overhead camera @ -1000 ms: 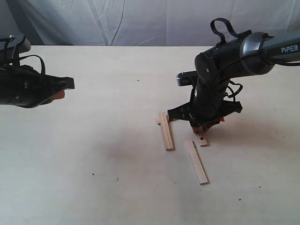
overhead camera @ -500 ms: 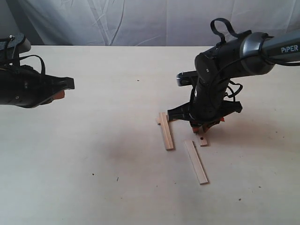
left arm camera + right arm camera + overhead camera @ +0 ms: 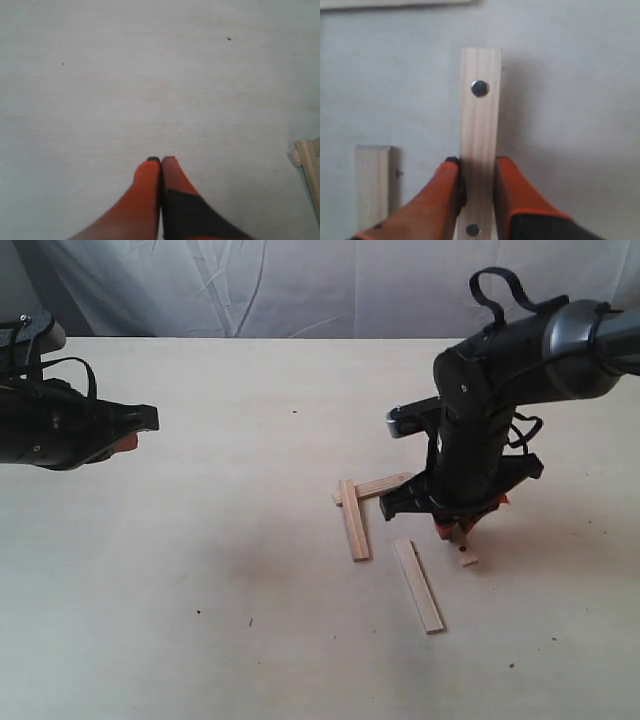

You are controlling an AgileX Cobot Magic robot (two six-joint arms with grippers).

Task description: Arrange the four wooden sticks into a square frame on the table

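My right gripper (image 3: 455, 537) is shut on one wooden stick (image 3: 480, 120), gripping it between two dark holes; its low end (image 3: 466, 560) touches or nearly touches the table (image 3: 200, 560). In the right wrist view the gripper (image 3: 477, 167) clamps the stick's long edges. Two other sticks lie crossed at one corner: a lengthwise one (image 3: 353, 522) and an angled one (image 3: 386, 485) behind it. A fourth stick (image 3: 418, 586) lies apart, nearer the camera. My left gripper (image 3: 135, 432) hovers shut and empty at the far left, its fingers (image 3: 150, 175) pressed together.
A grey cloth backdrop (image 3: 300, 285) hangs behind the table's far edge. The crossed corner of two sticks (image 3: 306, 155) shows at the edge of the left wrist view. Beside the held stick, the right wrist view shows another stick's end (image 3: 372, 185).
My right arm has moved right and toward the camera, carrying its stick along. The angled stick behind it is now uncovered. The left arm has not moved.
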